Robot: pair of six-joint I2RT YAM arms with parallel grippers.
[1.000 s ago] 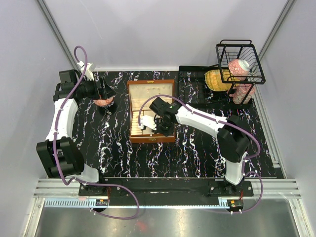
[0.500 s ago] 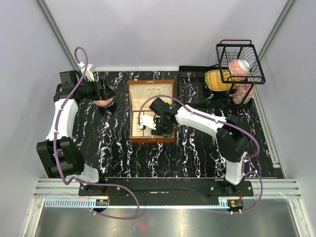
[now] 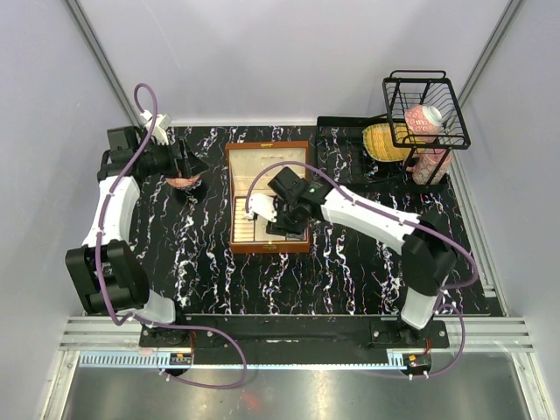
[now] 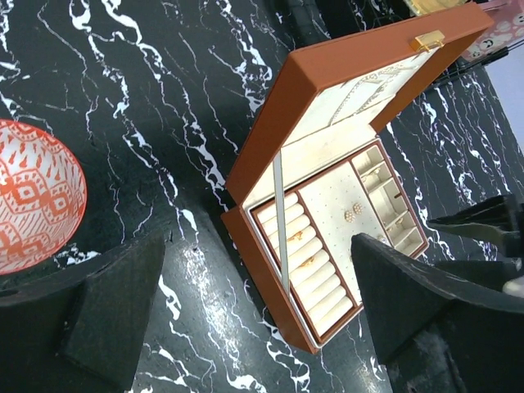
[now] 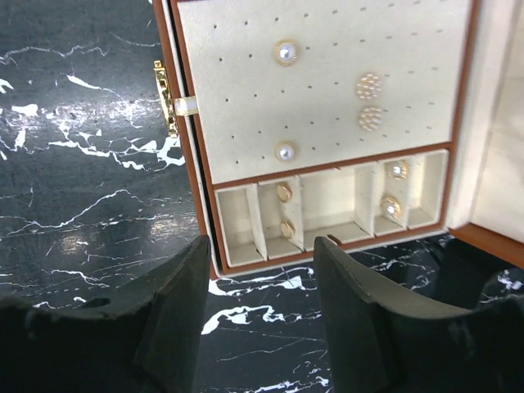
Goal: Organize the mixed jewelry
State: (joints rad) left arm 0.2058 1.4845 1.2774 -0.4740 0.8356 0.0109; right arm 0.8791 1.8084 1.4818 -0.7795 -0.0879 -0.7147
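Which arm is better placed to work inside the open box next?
Right, probably: the right fingers hang open over the box, near its small compartments. The left fingers are beside the orange bowl.

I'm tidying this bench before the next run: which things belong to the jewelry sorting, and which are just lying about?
Job: pearl studs; gold earrings; jewelry box; perhaps the patterned bowl, contents unseen.
Lying about: wire basket; yellow round object beside it.

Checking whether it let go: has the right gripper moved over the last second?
Yes, slightly: the right gripper has drawn away from the front edge of the wooden jewelry box, with its jaws wider apart.
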